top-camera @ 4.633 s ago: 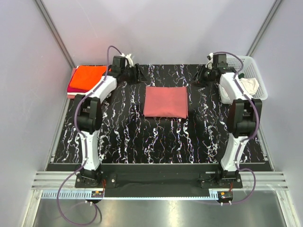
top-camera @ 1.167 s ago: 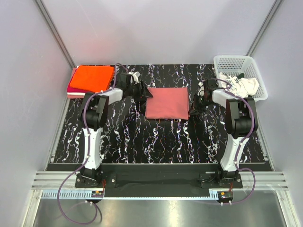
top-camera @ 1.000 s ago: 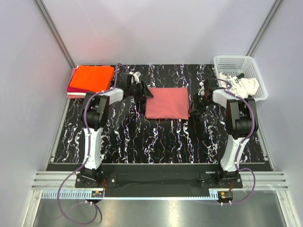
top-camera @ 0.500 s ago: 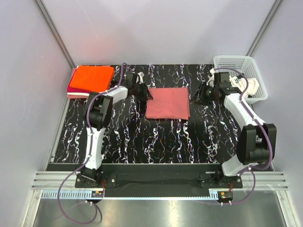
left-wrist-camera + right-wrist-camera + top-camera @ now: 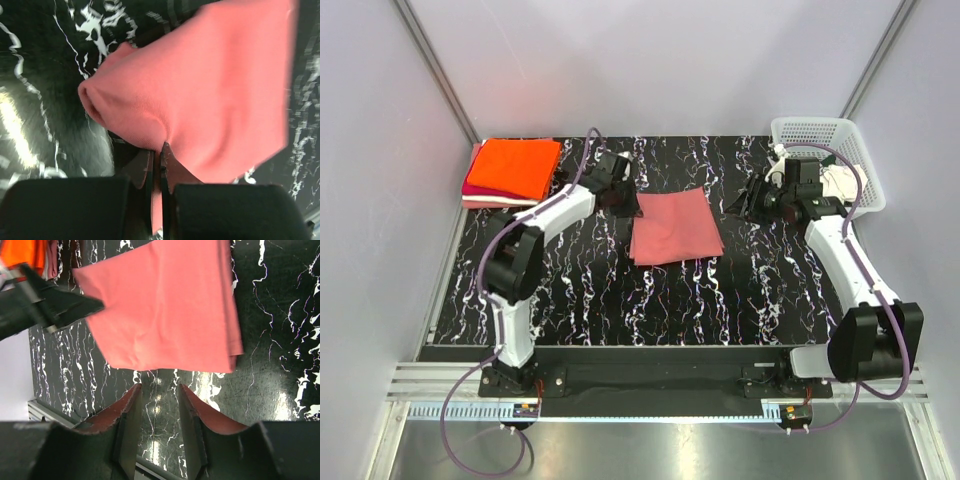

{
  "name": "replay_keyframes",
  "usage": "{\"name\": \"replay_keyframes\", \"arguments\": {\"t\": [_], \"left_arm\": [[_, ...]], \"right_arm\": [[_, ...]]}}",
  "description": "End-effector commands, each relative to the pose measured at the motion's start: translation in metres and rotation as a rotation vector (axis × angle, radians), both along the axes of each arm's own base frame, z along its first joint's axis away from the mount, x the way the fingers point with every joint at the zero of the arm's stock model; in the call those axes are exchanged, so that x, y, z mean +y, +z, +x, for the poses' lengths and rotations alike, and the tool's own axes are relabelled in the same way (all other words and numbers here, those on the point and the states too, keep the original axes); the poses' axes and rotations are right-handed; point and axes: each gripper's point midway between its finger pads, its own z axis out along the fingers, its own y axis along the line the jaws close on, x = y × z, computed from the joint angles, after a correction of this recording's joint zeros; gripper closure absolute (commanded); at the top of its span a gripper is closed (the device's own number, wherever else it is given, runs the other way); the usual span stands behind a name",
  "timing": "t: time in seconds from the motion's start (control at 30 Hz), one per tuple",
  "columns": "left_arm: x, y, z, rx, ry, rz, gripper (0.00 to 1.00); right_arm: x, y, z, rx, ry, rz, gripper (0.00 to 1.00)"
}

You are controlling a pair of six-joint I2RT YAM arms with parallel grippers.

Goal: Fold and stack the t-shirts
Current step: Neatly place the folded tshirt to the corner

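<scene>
The black marbled surface is seen to carry everything. Between the two sets of fingers the folded rose-red t-shirt is laid, skewed a little against the surface's edges. Well apart from the left fingers, on their outer side, the stack of orange and magenta t-shirts is placed, presumably as the pile to which the folded piece is to be added. Behind the right fingers the white mesh basket is set, with a white t-shirt crumpled in it, judged to be waiting its turn.

The left fingers are closed tight on the rose-red t-shirt's folded corner, the cloth bunched and raised just above the tips; a corner grip is judged to let the whole fold be carried towards the stack; whether every layer is pinched cannot be told, since the underside is hidden. The right fingers are held partly open and empty; the t-shirt's edge lies just beyond their tips, untouched, probably so that the cloth is free to be moved.
</scene>
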Motion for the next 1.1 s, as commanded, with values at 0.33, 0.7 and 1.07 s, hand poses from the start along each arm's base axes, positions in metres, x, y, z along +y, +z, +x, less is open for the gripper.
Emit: {"name": "replay_keyframes", "arguments": {"t": [0.33,0.7,1.07], "left_arm": [[0.009,0.045,-0.004,-0.143,-0.029,0.141,1.00],[0.099,0.092,0.035,-0.226,-0.126,0.235,1.00],[0.185,0.116,0.094,-0.305,-0.118,0.364,1.00]], "right_arm": [[-0.001,0.042,-0.010,-0.066,-0.018,0.029,0.57],[0.004,0.064,-0.016,-0.111,-0.014,0.070,0.55],[0.016,0.074,-0.016,-0.161,0.039,0.135,0.54]]}}
